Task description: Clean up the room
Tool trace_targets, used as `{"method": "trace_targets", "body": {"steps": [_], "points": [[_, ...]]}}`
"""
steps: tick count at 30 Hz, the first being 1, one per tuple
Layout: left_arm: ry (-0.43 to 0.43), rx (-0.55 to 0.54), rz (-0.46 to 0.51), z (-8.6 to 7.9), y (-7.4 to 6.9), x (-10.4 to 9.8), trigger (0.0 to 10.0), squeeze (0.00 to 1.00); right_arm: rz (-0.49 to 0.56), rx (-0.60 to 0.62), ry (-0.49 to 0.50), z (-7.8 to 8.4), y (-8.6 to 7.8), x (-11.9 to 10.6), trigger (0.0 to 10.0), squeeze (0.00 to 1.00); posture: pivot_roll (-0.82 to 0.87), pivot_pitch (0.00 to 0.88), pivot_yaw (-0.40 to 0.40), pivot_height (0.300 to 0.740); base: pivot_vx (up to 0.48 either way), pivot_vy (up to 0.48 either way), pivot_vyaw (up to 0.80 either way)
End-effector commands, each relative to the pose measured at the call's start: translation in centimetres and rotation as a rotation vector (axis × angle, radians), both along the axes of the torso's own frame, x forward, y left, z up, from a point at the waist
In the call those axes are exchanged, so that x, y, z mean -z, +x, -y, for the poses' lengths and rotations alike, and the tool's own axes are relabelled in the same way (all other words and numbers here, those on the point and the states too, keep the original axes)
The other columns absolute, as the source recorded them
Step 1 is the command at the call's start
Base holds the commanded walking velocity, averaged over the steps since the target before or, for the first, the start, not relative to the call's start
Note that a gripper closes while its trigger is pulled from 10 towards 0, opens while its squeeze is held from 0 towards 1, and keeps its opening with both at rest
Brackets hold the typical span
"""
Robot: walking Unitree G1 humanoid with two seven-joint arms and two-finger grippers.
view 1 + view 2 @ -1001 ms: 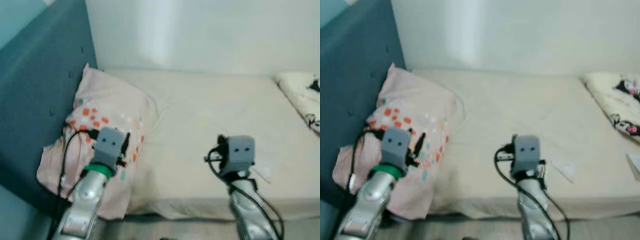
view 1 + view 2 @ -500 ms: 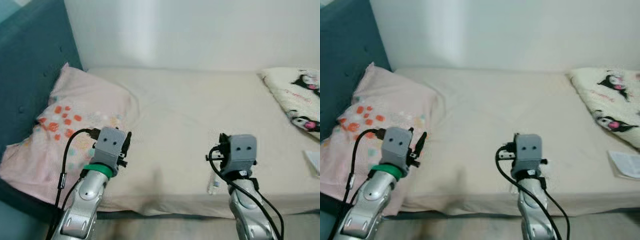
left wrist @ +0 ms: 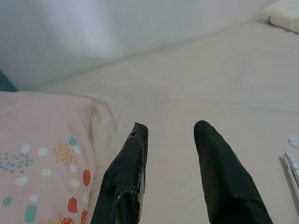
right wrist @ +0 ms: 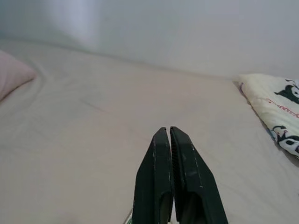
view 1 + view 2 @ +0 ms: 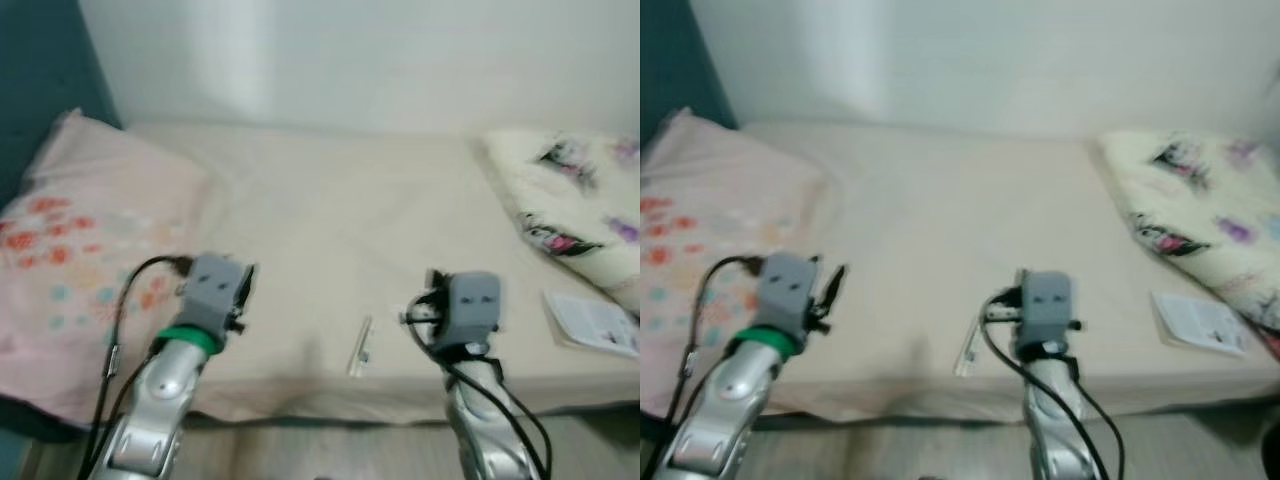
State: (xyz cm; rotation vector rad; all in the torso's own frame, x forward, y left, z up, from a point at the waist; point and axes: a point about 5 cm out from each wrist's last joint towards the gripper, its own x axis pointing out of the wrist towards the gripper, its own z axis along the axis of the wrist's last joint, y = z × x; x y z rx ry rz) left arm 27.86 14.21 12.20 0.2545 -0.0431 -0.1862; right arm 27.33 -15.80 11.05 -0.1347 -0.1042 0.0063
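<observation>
A bed with a cream sheet [image 5: 330,200] lies before me. On it, near the front edge between my arms, rests a thin white stick-like item [image 5: 360,345]; what it is cannot be made out. A printed leaflet [image 5: 592,322] lies flat at the right front. My left gripper [image 3: 166,126] hovers over the sheet beside the pink pillow [image 5: 80,250], open with nothing between its fingers. My right gripper [image 4: 166,129] is held low above the sheet, shut with nothing in it.
A cream blanket with cartoon prints [image 5: 560,200] is heaped at the bed's right end. A teal headboard [image 5: 40,70] stands behind the pillow and a white wall runs along the far side. A strip of floor [image 5: 330,450] shows below the bed's edge.
The camera has swung to the right: the pillow and headboard slid toward the left edge, and the blanket, leaflet and thin white item came more fully into view. Both arms keep their pose.
</observation>
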Motion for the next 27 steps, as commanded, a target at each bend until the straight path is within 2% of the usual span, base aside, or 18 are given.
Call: {"method": "trace_targets", "body": {"steps": [1, 27], "points": [[-0.004, 0.005, -0.02, 0.26, -0.15, 0.4, 10.0, 0.0, -0.014, 0.012, -0.004, 0.38, -0.15, 0.33, 10.0, 0.0, -0.09, 0.012, 0.0, 0.738, 0.0, -0.289, 0.0], [0.002, 0.012, -0.018, 0.24, 0.15, 0.29, 10.0, 0.0, -0.013, -0.001, -0.003, -0.03, 0.01, 0.43, 10.0, 0.0, -0.09, 0.001, 0.009, 0.738, 0.0, -0.288, 0.0]]}}
